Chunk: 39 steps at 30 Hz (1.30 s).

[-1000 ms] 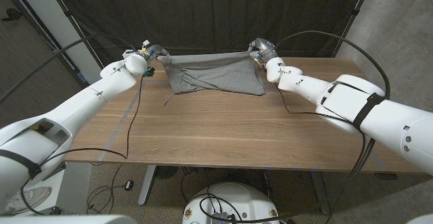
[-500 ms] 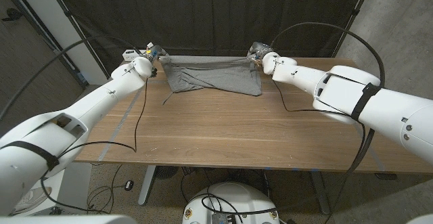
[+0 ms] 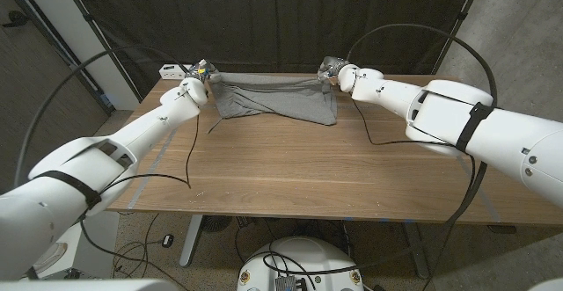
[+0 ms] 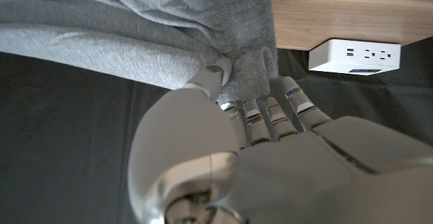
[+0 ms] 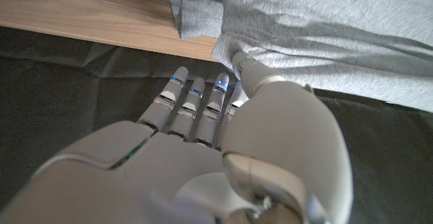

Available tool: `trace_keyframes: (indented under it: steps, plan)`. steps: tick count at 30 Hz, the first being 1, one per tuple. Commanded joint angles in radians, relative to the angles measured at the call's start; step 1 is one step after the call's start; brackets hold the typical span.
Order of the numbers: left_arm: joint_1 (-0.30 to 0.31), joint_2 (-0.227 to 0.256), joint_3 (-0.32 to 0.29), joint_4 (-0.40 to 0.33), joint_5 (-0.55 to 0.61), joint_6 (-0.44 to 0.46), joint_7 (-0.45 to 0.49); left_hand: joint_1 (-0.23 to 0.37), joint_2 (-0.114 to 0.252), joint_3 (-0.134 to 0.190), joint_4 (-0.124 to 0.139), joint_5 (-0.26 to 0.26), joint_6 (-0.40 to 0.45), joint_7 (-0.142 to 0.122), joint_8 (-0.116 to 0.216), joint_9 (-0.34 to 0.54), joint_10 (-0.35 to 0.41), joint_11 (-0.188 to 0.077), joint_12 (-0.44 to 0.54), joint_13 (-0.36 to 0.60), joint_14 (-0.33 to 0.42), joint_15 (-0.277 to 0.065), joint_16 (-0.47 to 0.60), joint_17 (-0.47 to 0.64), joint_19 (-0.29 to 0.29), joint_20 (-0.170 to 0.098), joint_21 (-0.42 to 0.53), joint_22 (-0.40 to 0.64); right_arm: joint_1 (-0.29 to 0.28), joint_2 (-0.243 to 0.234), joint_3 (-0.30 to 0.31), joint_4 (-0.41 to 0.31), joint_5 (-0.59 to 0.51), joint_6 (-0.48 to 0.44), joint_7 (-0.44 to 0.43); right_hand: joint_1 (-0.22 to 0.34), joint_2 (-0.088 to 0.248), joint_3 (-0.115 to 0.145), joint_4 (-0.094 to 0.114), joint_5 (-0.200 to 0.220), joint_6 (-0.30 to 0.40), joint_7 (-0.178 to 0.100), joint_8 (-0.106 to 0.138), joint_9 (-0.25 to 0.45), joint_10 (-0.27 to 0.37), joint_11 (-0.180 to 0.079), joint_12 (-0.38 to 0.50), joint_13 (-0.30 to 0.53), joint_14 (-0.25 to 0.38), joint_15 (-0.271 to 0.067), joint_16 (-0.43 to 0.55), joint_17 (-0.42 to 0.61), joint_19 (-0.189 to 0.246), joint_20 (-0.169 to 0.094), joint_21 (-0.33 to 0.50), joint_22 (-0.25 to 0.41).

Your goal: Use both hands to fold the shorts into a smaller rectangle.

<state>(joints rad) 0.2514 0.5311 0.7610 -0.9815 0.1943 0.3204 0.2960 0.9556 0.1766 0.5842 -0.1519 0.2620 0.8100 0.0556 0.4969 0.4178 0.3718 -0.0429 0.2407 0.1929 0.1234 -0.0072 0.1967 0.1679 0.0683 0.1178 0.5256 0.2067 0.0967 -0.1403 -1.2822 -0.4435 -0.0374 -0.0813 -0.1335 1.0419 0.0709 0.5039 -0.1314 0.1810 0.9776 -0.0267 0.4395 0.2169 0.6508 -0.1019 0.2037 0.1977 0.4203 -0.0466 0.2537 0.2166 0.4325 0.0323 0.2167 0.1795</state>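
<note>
The grey shorts [image 3: 277,98] lie at the far edge of the wooden table [image 3: 290,163], with their far hem lifted and stretched taut between my two hands. My left hand [image 3: 201,69] pinches one far corner of the shorts [image 4: 135,41]; thumb and fingers close on the cloth in the left wrist view [image 4: 230,109]. At the other far corner my right hand [image 3: 332,67] grips the cloth, and the right wrist view shows the thumb [image 5: 247,68] pressed into the shorts [image 5: 325,28]. The near part of the shorts rests on the table.
A white power strip [image 3: 171,69] sits at the table's far left corner, close to my left hand, also seen as the white power strip [image 4: 355,55]. A dark curtain [image 3: 281,18] hangs behind the table. A drawstring [image 3: 216,127] trails off the shorts.
Both hands have held the far hem of the shorts near the table's back edge, keeping it stretched; the cloth has barely moved.
</note>
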Motion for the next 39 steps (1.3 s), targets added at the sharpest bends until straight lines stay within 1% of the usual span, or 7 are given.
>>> trace_keyframes:
  steps: [1,6,13,25,27,33,39]
  plan:
    - [-0.069,-0.111,0.054,0.21,0.022,-0.013,0.153,-0.019,-0.001,-0.055,0.052,-0.007,0.043,0.029,-0.011,-0.007,0.015,-0.001,0.006,0.004,0.022,-0.003,0.009,0.002,0.006,0.004,0.01,0.005,-0.006,0.004,-0.014,0.0,-0.006,0.03,0.0,-0.019,-0.002,-0.019,0.003,-0.002,0.012,-0.006,0.001,-0.001,0.016,0.004,0.006,0.003,0.028,-0.138,0.014,0.007,0.015,0.0,0.005,0.003]
    - [-0.101,-0.157,0.075,0.31,0.013,-0.032,0.201,-0.035,-0.012,-0.068,0.05,-0.017,0.01,0.013,-0.048,-0.029,0.025,-0.012,0.005,0.004,0.049,-0.01,0.007,0.001,0.011,0.002,0.017,0.004,-0.011,0.013,-0.011,0.0,0.0,0.023,-0.021,-0.039,-0.007,-0.041,0.01,-0.002,0.014,-0.005,-0.002,-0.006,0.025,0.004,0.007,0.003,0.054,-0.133,0.028,0.01,0.02,0.002,0.007,0.004]
    - [-0.177,-0.291,0.126,0.566,-0.004,-0.045,0.373,-0.039,-0.002,-0.098,0.025,-0.052,-0.298,-0.084,-0.269,-0.112,-0.037,-0.007,-0.024,0.008,0.073,0.0,-0.003,0.006,-0.002,0.019,0.03,0.003,-0.02,0.031,0.025,0.0,0.047,-0.014,-0.061,-0.1,-0.026,-0.102,0.026,0.009,-0.043,-0.023,-0.039,-0.017,0.041,0.009,0.004,0.003,0.112,-0.117,0.061,0.021,0.044,0.018,0.014,0.005]
    - [-0.186,-0.318,0.229,0.602,-0.081,0.014,0.564,-0.046,0.025,-0.078,0.055,-0.067,-0.295,-0.071,-0.284,-0.135,0.007,0.012,-0.008,0.01,0.136,0.004,0.016,0.015,0.036,0.018,0.054,0.003,-0.02,0.044,0.071,0.0,0.094,-0.092,-0.106,-0.285,0.086,-0.184,0.145,0.019,-0.227,-0.055,-0.152,-0.022,-0.045,0.019,-0.018,0.008,0.086,-0.101,0.066,0.051,0.02,0.011,0.004,0.009]
    - [-0.169,-0.298,0.224,0.566,-0.076,0.01,0.605,-0.061,0.018,-0.08,0.069,-0.071,-0.29,-0.076,-0.285,-0.139,0.013,0.007,-0.007,0.01,0.147,-0.006,0.018,0.017,0.042,0.011,0.059,0.004,-0.031,0.05,0.065,0.0,0.077,-0.096,-0.188,-0.307,0.097,-0.188,0.163,0.016,-0.238,-0.048,-0.16,-0.021,-0.062,0.028,-0.02,0.008,0.079,-0.1,0.062,0.053,0.025,0.017,0.006,0.009]
    - [-0.034,-0.072,0.179,0.118,-0.041,0.079,0.482,-0.122,-0.027,-0.111,0.095,-0.078,-0.324,-0.093,-0.306,-0.157,0.026,-0.002,-0.007,0.01,0.156,-0.022,0.008,0.013,0.043,-0.007,0.065,0.003,-0.094,0.036,0.107,0.0,0.057,0.023,-0.458,-0.256,0.076,-0.166,0.097,0.009,-0.319,-0.025,-0.202,-0.021,-0.135,0.049,-0.029,0.008,0.019,-0.067,0.025,0.036,0.032,0.041,0.007,0.007]
    - [0.046,0.043,0.111,-0.064,-0.051,-0.005,0.321,-0.254,-0.074,-0.183,0.141,-0.08,-0.42,-0.108,-0.323,-0.194,-0.012,0.009,-0.028,0.009,0.102,-0.005,-0.009,0.017,-0.057,0.025,0.027,-0.002,-0.124,0.059,0.14,0.074,0.036,0.153,-0.552,-0.346,0.082,-0.179,0.135,0.001,-0.432,-0.024,-0.248,-0.02,-0.21,0.076,-0.026,0.008,-0.035,-0.039,-0.005,0.036,0.004,0.047,-0.004,0.006]
